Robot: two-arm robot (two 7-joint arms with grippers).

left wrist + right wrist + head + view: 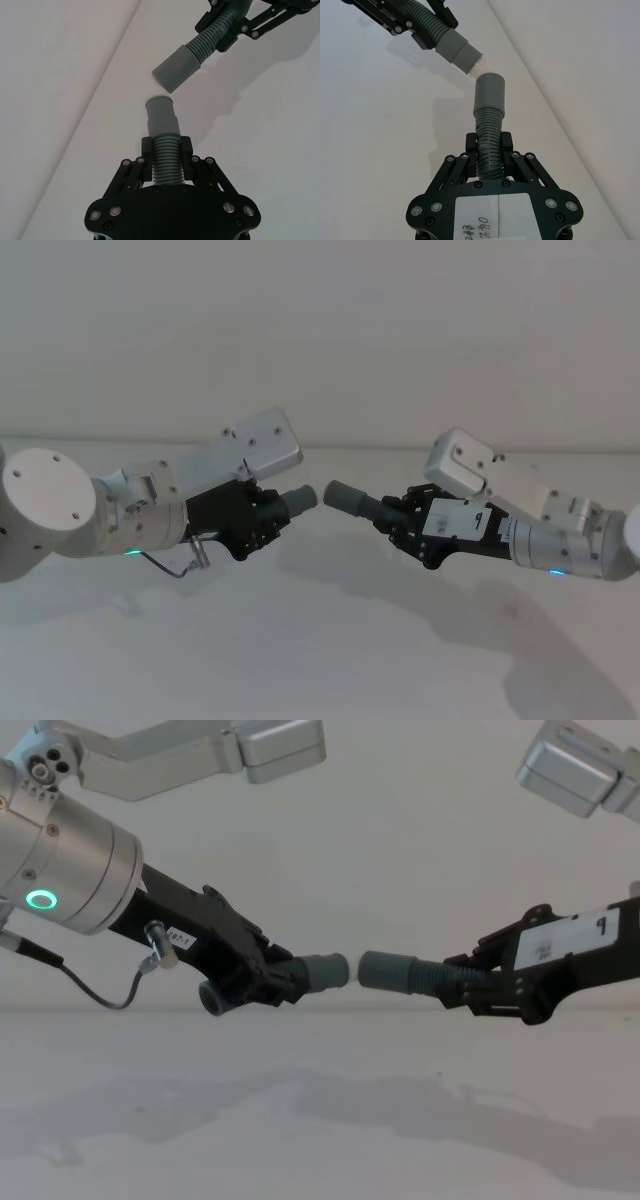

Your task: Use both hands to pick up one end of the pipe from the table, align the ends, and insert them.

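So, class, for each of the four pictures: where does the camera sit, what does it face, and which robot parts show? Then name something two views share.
Head: high, facing forward and down; left gripper and right gripper hold the pipe ends above the table.
Chest: lower, facing across; both arms enter from the sides.
Left wrist: looks along its fingers at its cuff.
Right wrist: looks along its fingers.
Shared: both wrist views show the two cuffs nearly meeting, angled.
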